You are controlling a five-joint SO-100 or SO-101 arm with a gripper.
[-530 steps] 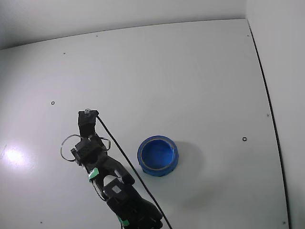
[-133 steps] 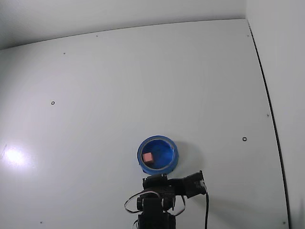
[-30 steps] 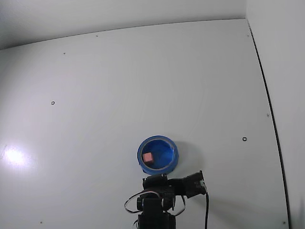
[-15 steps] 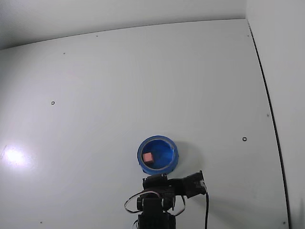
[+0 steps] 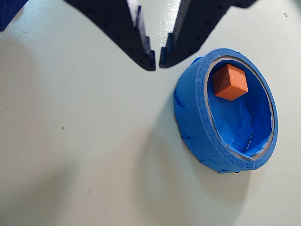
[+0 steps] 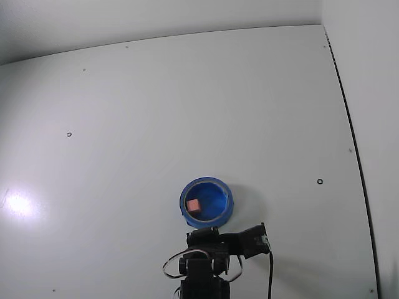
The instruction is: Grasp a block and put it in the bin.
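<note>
The block (image 5: 230, 82) is a small orange-pink cube lying inside the bin (image 5: 193, 113), a low round blue bowl with a thick rim, near its upper wall in the wrist view. The fixed view shows the same: the block (image 6: 194, 205) rests in the left part of the bin (image 6: 219, 192). My gripper (image 5: 157, 60) hangs above the table just in front of the bin's rim. Its dark fingers are drawn together with only a thin slit between the tips, and nothing is held. The folded arm (image 6: 206, 265) sits right below the bin at the bottom edge of the fixed view.
The white table (image 6: 187, 112) spreads wide above and to both sides of the bin, with small screw holes (image 6: 320, 182) dotted over it. A dark seam (image 6: 349, 131) runs down the right side. A cable (image 6: 270, 274) hangs from the arm.
Nothing has moved over the last few seconds. In the oldest frame the arm reached out to the left and the bin was empty; now it is folded back and the block lies in the bin.
</note>
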